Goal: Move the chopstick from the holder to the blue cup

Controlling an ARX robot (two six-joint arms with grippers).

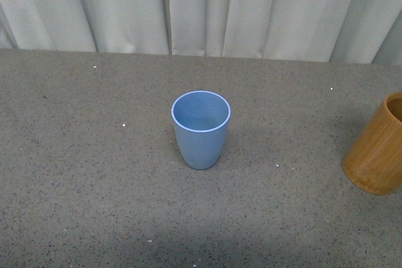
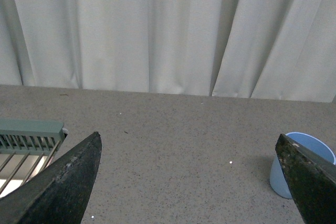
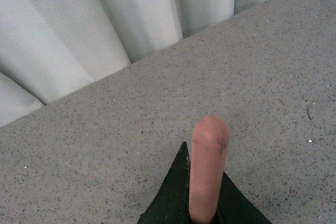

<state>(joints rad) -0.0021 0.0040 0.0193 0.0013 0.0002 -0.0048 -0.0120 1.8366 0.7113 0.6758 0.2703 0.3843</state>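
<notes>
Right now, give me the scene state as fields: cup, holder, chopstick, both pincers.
blue cup: upright, mid-table, nothing inside
holder: upright at the right, cut off by the frame edge, apart from the cup
chopstick: clamped in the right pincer, lower end still in the holder
right pincer: shut on the chopstick
left pincer: open, holding nothing
arms in front view: neither visible
stage: chopstick in grasp, not yet in the cup
</notes>
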